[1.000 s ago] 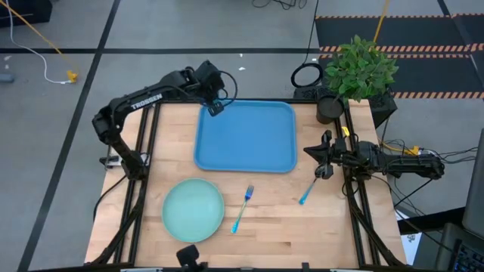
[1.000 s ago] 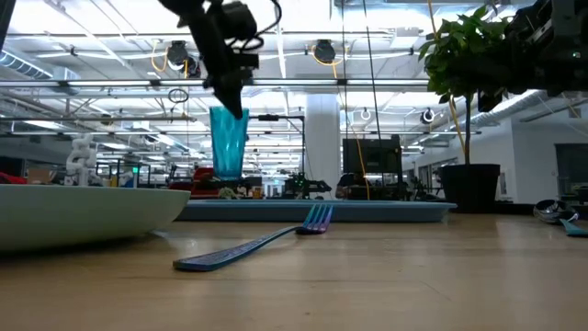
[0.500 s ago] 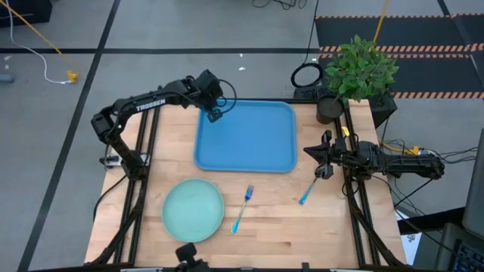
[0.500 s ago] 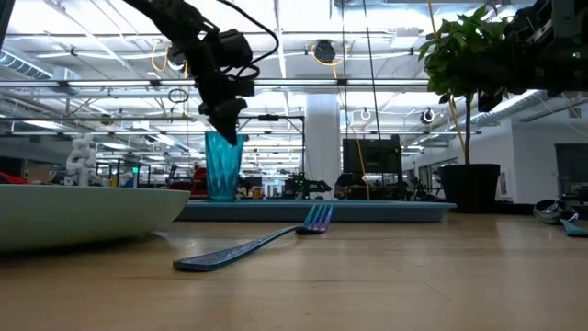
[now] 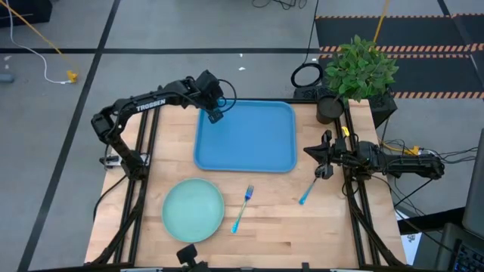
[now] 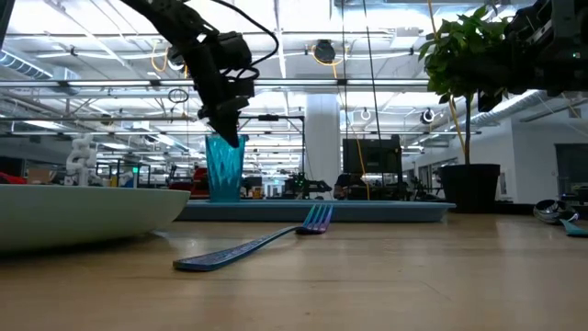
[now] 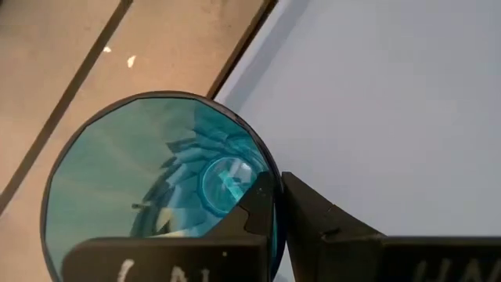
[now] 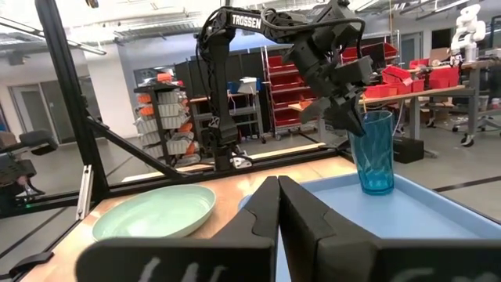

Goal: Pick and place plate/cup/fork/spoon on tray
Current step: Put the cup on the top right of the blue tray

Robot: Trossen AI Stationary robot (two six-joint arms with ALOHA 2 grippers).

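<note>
Cup on the tray, left gripper at its rim

The cup (image 6: 224, 168) stands upright in the tray's (image 5: 253, 143) far left corner, its rim pinched by the left gripper (image 5: 215, 114) (one finger inside). The right gripper (image 5: 324, 156), clenched on nothing, waits beside the spoon (image 5: 309, 188); plate (image 5: 193, 209) and fork (image 5: 243, 208) lie on the table

Four cameras: one overhead, one at table height, one on each wrist.

The high view looks straight down on the whole table, tray (image 5: 246, 136) at centre. The low view skims level across the tabletop, plate (image 6: 83, 213) close at lower left, cup (image 6: 224, 167) farther off. The left wrist view peers closely down into that cup (image 7: 156, 188); the right wrist view faces across the table, sharing cup (image 8: 374, 153) and plate (image 8: 155, 209).
</note>
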